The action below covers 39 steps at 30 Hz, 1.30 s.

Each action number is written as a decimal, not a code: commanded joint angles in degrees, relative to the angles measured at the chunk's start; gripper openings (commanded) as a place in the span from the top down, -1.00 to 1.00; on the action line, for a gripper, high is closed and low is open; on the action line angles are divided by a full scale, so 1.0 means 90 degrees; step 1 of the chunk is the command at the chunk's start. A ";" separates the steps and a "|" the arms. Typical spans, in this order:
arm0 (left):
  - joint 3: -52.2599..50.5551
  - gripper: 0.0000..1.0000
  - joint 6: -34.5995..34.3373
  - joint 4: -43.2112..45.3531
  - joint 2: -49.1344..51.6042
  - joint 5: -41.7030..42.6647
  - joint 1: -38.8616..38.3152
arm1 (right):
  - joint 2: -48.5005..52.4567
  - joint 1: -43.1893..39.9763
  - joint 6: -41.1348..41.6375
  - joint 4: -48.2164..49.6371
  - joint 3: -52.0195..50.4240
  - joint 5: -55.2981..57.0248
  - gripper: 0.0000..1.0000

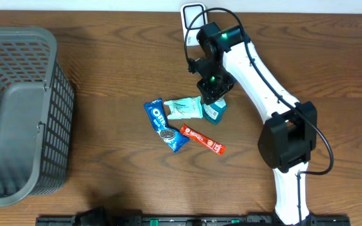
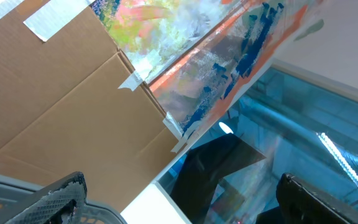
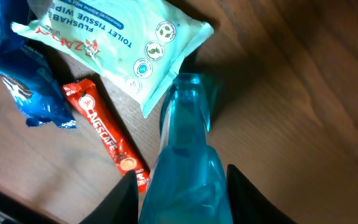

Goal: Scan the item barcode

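A translucent teal bottle (image 1: 213,112) stands on the wooden table beside a pale green toilet-tissue pack (image 1: 184,108). My right gripper (image 1: 212,94) comes down onto it from above. In the right wrist view the bottle (image 3: 185,149) fills the space between the two black fingers (image 3: 124,196), which press on its sides; the gripper (image 3: 182,180) is shut on it. No barcode shows on it. My left gripper (image 2: 179,193) is open with nothing between its fingers; it faces a cardboard box (image 2: 61,93), and the overhead view does not show it.
A blue Oreo pack (image 1: 166,125) and a red Nescafe stick (image 1: 203,140) lie just left of the bottle. A grey mesh basket (image 1: 17,119) stands at the table's left edge. A white framed object (image 1: 192,14) sits at the far edge.
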 commanded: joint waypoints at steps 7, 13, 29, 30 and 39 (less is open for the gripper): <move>-0.0032 -0.96 0.0019 0.0051 -0.0007 0.0032 -0.0010 | 0.0017 -0.0022 0.0364 -0.0971 0.1338 -0.1367 0.43; -0.0032 -0.96 0.0019 0.0051 -0.0007 0.0032 -0.0010 | 0.0015 -0.0117 -0.0034 -0.1413 0.2130 -0.2535 0.43; -0.0714 -0.96 0.0015 0.0333 -0.0007 0.0039 -0.0010 | 0.0005 -0.0585 -0.0918 -0.1411 0.2535 -0.6659 0.47; -0.0792 -0.96 0.0012 0.0340 -0.0007 0.0041 -0.0010 | 0.0005 -0.0602 -0.0916 -0.1411 0.2535 -0.6793 0.47; -0.1229 -0.96 0.0007 0.0340 -0.0007 0.0449 -0.0010 | 0.0005 -0.0712 -0.0920 -0.1185 0.2535 -0.6664 0.44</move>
